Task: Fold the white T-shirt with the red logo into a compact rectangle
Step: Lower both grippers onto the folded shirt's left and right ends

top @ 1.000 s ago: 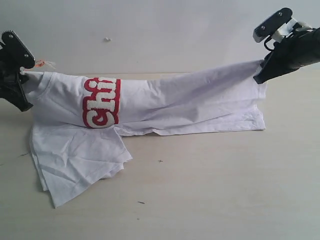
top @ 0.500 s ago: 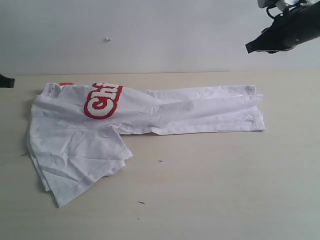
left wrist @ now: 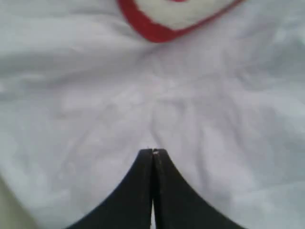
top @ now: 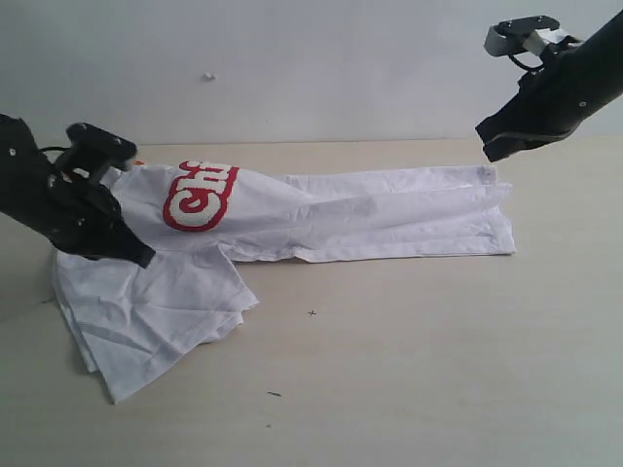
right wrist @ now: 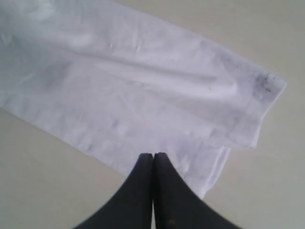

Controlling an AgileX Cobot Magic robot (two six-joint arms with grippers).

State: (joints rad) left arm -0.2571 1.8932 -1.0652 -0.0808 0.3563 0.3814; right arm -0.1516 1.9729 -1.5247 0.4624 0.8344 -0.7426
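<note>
Currently the white T-shirt [top: 389,219] lies on the table [top: 438,370] as a long strip, with a loose flap fanned out at its left end. The red logo [top: 200,195] reads "Chi"; the next letter is cut off by a fold. Left gripper [left wrist: 153,152]: fingers pressed together, nothing between them, tip over fabric beside the logo. Right gripper [right wrist: 153,155]: fingers together, empty, above the grey-smudged hem corner.

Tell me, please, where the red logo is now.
In the exterior view the red logo lies left of centre on the white T-shirt, just right of the left gripper.
</note>
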